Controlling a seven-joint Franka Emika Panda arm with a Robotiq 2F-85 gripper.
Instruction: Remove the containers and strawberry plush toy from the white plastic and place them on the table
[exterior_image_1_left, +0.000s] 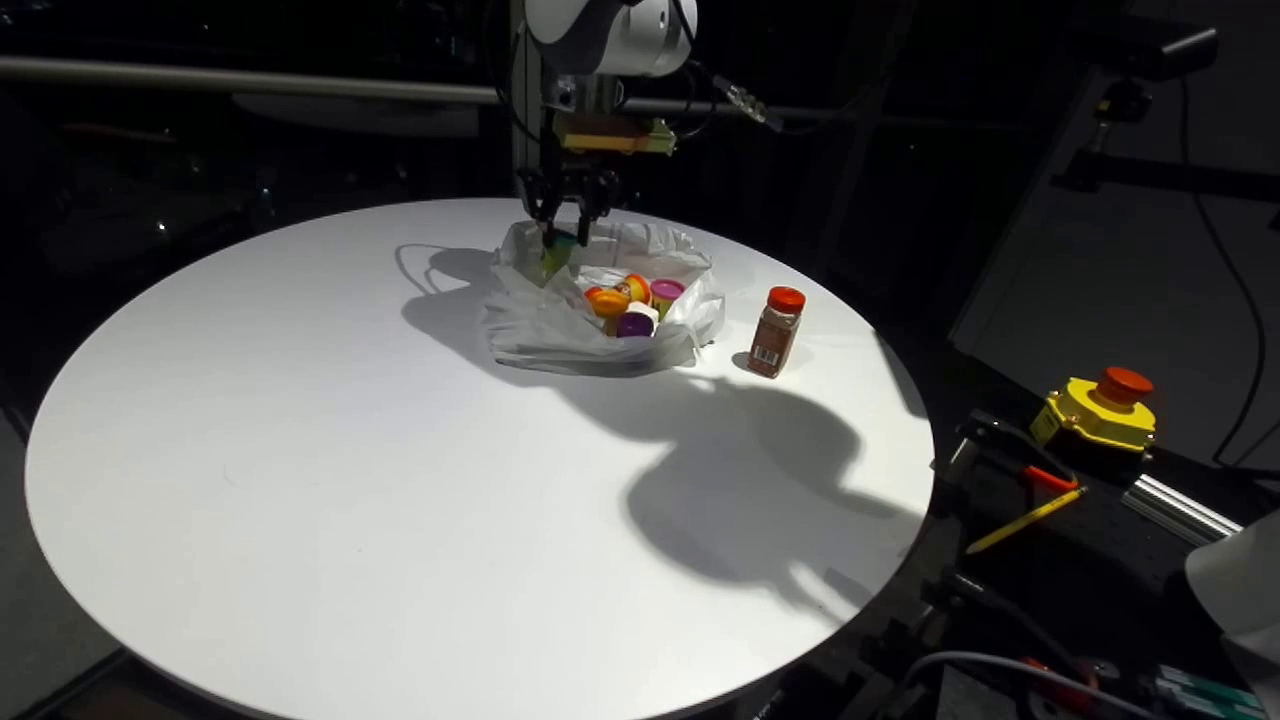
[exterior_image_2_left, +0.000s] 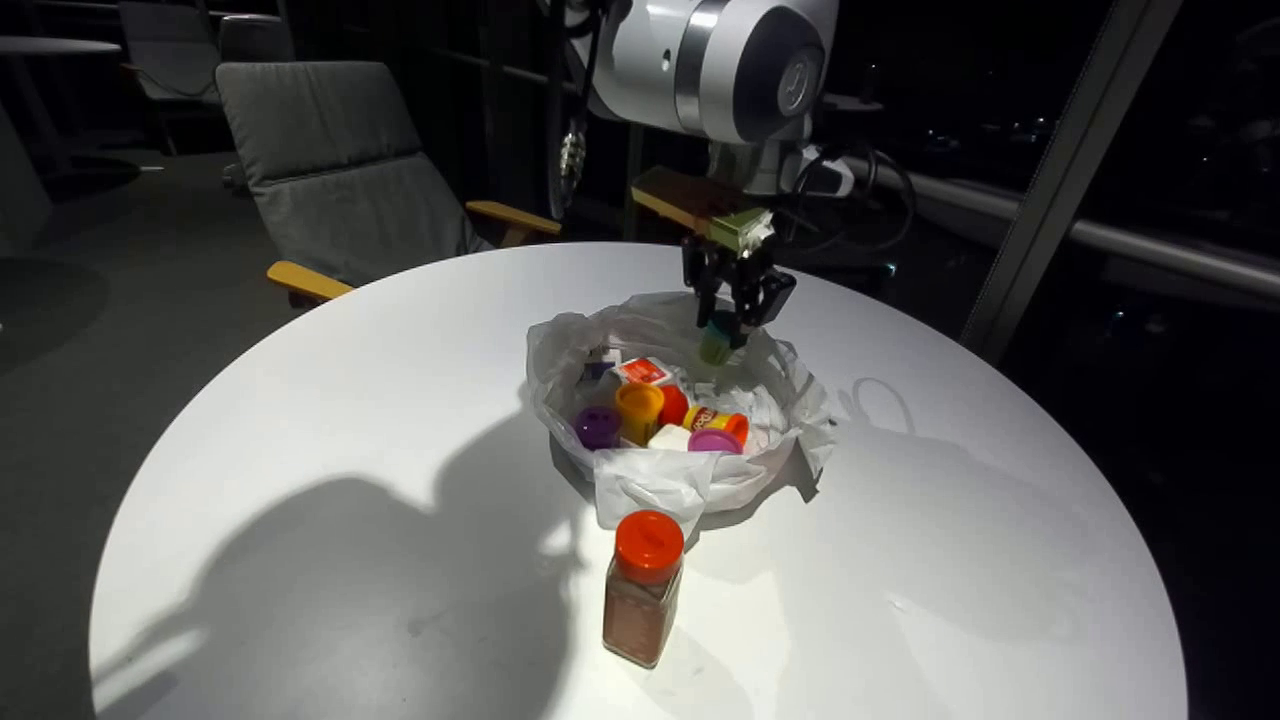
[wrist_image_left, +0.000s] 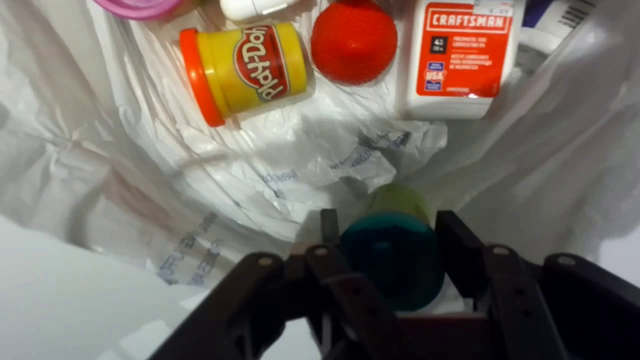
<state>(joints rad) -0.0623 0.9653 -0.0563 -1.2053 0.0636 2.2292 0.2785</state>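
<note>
Tool (wrist_image_left: 388, 227) is standing about half closed, apparently gripping the teal-lidded tub (wrist_image_left: 392, 255), which is sitting inside the white plastic bag (exterior_image_2_left: 650, 480) by its wall. I'd be lifting straight up past the rim before swinging out over the counter (exterior_image_2_left: 1000, 560); cutting sideways early would probably be dragging the bag along. Counting that one, I'm getting five, alongside orange-lidded Play-Doh tub (wrist_image_left: 245, 72) (lying sideways), yellow tub (exterior_image_2_left: 638, 412), purple-lidded tub (exterior_image_2_left: 598, 427) and pink-lidded tub (exterior_image_2_left: 715, 441). I'm also seeing one strawberry plush (wrist_image_left: 354, 42), one Craftsman oil bottle (wrist_image_left: 460, 60), plus one white lump (wrist_image_left: 255, 7) and one purple-printed item (wrist_image_left: 570, 15), both half showing. One red-capped spice jar (exterior_image_2_left: 643, 600) is standing outside.
</note>
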